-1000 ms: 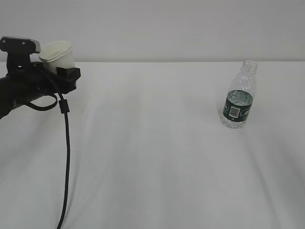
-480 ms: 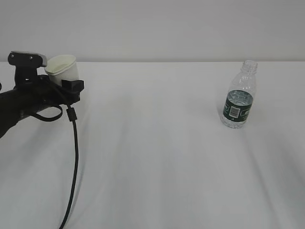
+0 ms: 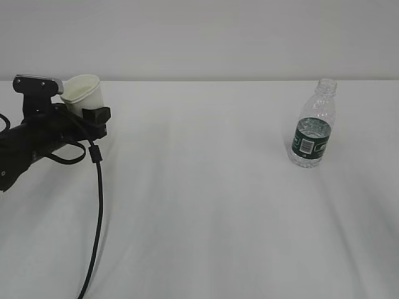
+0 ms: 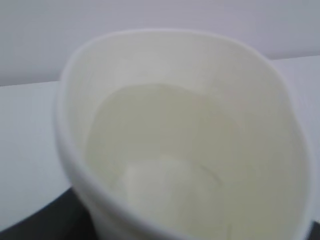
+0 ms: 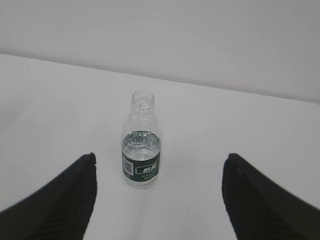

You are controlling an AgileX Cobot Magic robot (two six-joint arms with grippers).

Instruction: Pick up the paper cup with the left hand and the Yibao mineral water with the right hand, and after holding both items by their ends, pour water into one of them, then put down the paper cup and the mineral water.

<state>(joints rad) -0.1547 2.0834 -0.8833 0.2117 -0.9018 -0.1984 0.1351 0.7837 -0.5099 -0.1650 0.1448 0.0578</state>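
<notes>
Left wrist view: paper cup (image 4: 190, 145) filling frame, contents perhaps water, unclear.

Matt cream paper on the paper cup (image 3: 83, 94), smooth inside, with a rolled rim. Clear, glossy ribbed plastic on the Yibao mineral water (image 3: 313, 131), wrapped in a dark green printed label with a white patch; bare threaded neck above that label. Clear colourless water (image 5: 142, 144) behind the plastic, just above the label. Matt black plastic-looking casing on the left hand (image 3: 93, 116), with a grey module beside the cup and a smooth black rubbery cable below it. Ribbed matt black fingers (image 5: 65, 200) on the right claw (image 5: 157, 200). Matt white worktop (image 3: 199, 212), softly creased like cloth.
</notes>
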